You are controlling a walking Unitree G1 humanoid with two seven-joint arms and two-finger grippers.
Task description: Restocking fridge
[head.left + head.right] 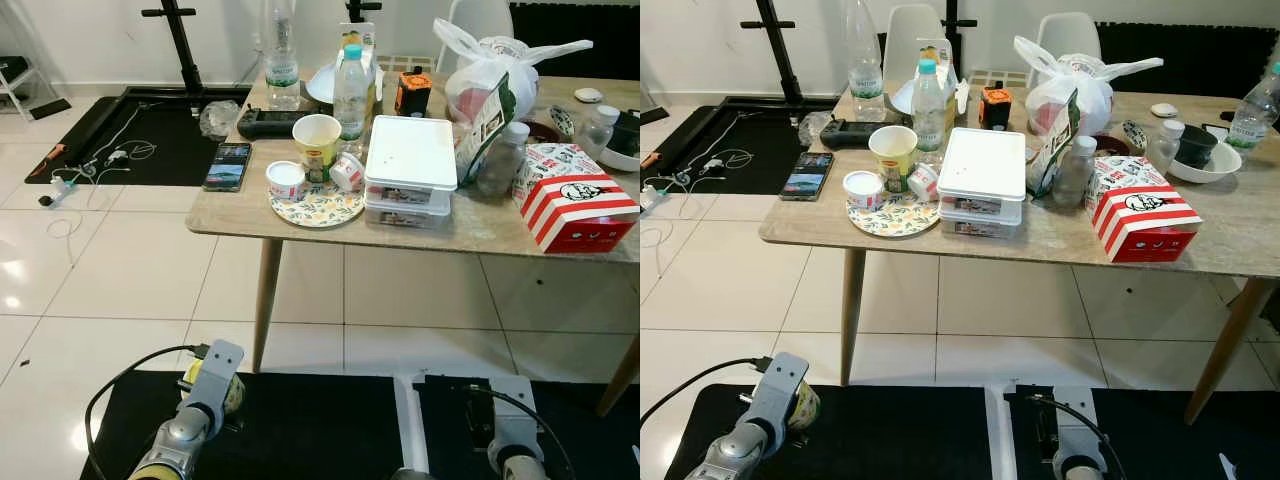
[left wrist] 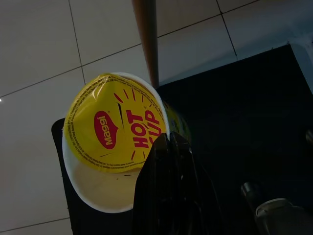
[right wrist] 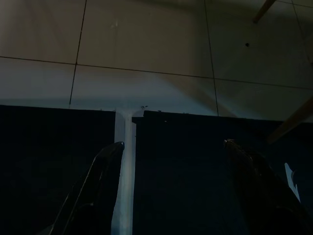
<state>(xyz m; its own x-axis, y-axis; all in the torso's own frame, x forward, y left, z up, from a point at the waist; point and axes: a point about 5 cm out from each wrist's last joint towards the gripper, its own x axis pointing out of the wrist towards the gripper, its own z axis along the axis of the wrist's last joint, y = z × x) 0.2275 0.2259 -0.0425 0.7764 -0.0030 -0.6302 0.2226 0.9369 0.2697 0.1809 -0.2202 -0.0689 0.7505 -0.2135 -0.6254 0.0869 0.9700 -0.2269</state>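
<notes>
A noodle cup (image 2: 115, 132) was held clamped in the left gripper (image 2: 168, 147), low above the floor. It was judged light and easily crushed, best gripped around its wall. The right gripper (image 3: 171, 152) was seen spread, empty.

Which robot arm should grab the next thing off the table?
Probably the right. The right gripper is open and holds nothing, while the left gripper is shut on a yellow Maggi noodle cup. The white lidded boxes on the wooden table sit nearer its side.
</notes>
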